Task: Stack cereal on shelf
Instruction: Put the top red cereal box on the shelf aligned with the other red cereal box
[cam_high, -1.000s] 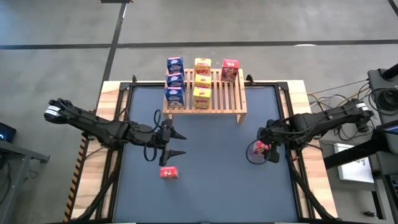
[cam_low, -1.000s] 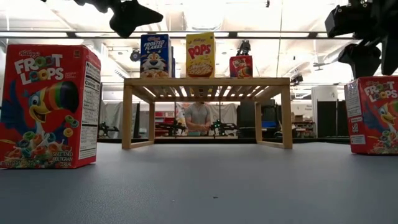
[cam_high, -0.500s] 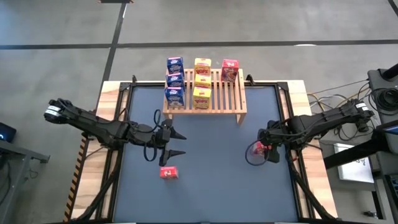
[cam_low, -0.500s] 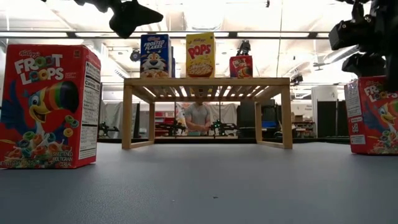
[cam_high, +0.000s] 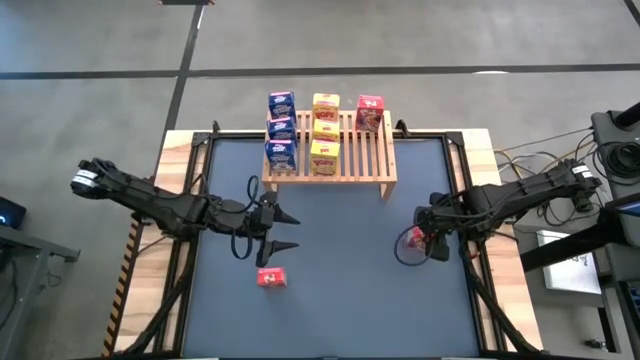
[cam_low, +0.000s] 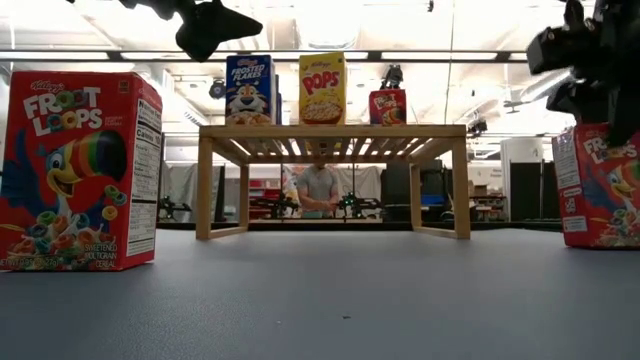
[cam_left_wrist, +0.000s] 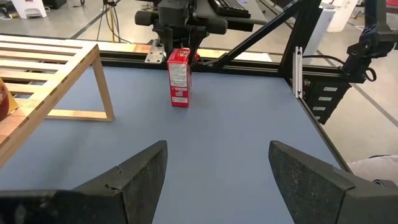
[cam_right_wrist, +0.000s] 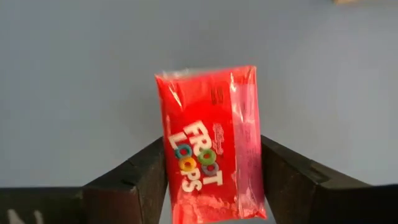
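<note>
The right gripper (cam_right_wrist: 211, 180) is set over a small red cardboard cereal box (cam_right_wrist: 210, 142) standing on the dark blue table mat (cam_high: 340, 280) at its right side; the dark fingers (cam_right_wrist: 134, 177) flank the box closely, though whether it is actually clamped cannot be told. The left gripper (cam_high: 284, 231) hangs open and empty above the bare mat near a second red box (cam_high: 271, 278). Three blue boxes (cam_high: 281, 128), three yellow boxes (cam_high: 324, 130) and one red box (cam_high: 369, 112) are seen on the light slatted wooden rack (cam_high: 365, 160)
</note>
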